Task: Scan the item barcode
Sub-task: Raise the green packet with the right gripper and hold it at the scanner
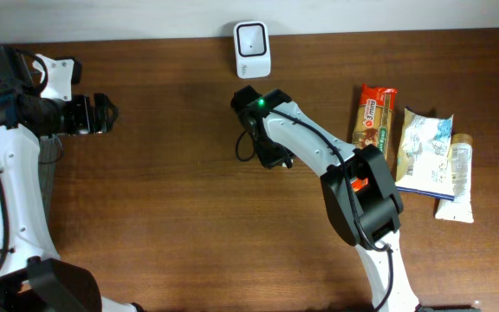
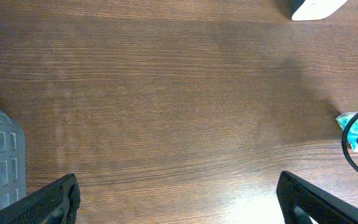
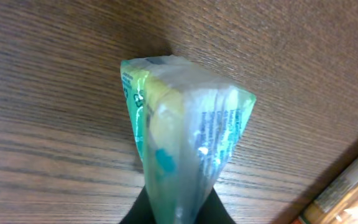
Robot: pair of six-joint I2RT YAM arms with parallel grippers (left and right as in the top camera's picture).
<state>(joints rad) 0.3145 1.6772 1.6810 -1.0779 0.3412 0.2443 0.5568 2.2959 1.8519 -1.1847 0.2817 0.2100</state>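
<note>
Nearest the right wrist lens, a green and clear packet (image 3: 185, 130) is seen end-on, pinched at its lower end by the right gripper (image 3: 178, 214), whose jaws are closed tight on the wrapper. It is held over the wooden table (image 1: 171, 217), on the near side of the white scanner (image 1: 251, 48) that stands at the far edge. The left gripper (image 2: 178, 193) is spread to its widest and holds nothing, well off to the left. The step in hand is judged to be the carry toward the scanner. The next move calls for the packet to be brought before the scanner's window and turned so that its barcode faces it. No barcode can be made out in any view, so which side must be turned cannot be told. Only from overhead are the scanner, a long red pack (image 1: 375, 121) and a white and blue pouch (image 1: 424, 152) at the right shown together, though the packet is hidden there beneath the arm. Its print is shown clearly by the right wrist view alone.
</note>
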